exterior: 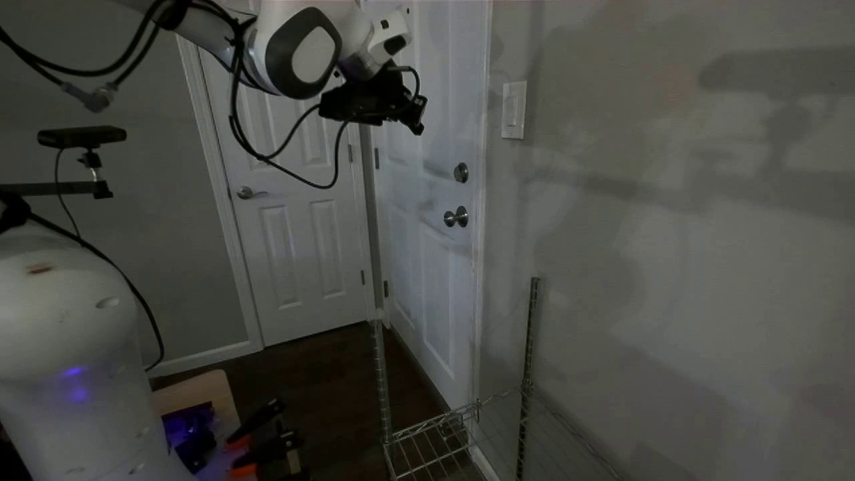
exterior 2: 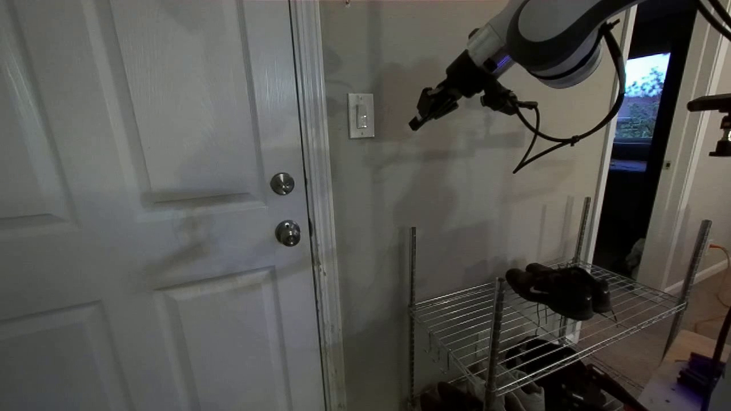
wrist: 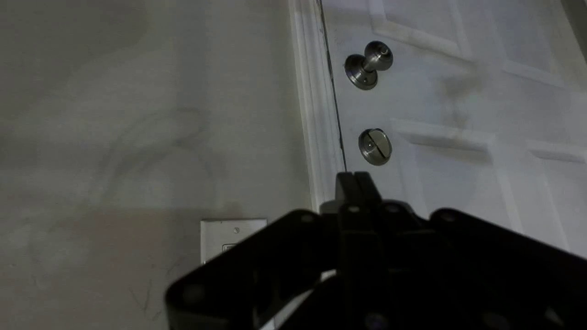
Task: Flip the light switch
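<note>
The light switch is a small white upright plate on the grey wall beside the door frame. It shows in both exterior views. In the wrist view the light switch is at the lower middle, largely hidden behind my gripper's finger linkage. Its toggle position is too small to tell. My gripper is shut, its two fingertips together with nothing between them. In the exterior views the gripper is in the air at about the plate's height, apart from the plate, with its fingertips angled down.
A white door with a round lock and a knob stands beside the switch. The wrist view is upside down, with the knob above the lock. A wire rack with shoes stands below the arm.
</note>
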Available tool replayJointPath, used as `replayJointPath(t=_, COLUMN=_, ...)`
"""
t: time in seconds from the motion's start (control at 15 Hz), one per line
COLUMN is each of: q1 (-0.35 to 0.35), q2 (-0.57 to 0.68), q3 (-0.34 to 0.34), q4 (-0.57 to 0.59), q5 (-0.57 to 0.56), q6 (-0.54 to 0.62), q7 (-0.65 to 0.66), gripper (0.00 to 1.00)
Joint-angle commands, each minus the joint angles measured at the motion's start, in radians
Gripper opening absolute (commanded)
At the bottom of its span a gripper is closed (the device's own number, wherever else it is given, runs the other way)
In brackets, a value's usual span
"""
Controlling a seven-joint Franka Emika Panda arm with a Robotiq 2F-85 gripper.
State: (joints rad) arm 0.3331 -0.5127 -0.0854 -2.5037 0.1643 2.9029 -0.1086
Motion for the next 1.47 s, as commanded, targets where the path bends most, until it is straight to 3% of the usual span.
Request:
replayJointPath(t=0.0, q1=-0.011, q2=0.001, q3=0.012, q4=0.001, q5=0.012, q6=-0.002, q7=-0.007, gripper=0.03)
replayJointPath(t=0.53, q1=-0.087, q2=0.177, q3=0.117, q4=0.058, q5=-0.006, q6=0.278, q7=0.126, gripper=0.04)
replayJointPath(t=0.87, q1=-0.217, q2=0.269, q3=0.227, q4=0.109, q5=-0.002, q6=0.443, q7=0.176, gripper=0.04)
replayJointPath(t=1.4, q1=-0.425, q2=0.37, q3=0.425, q4=0.233, q5=0.014, q6=0.483, q7=0.137, gripper=0.04)
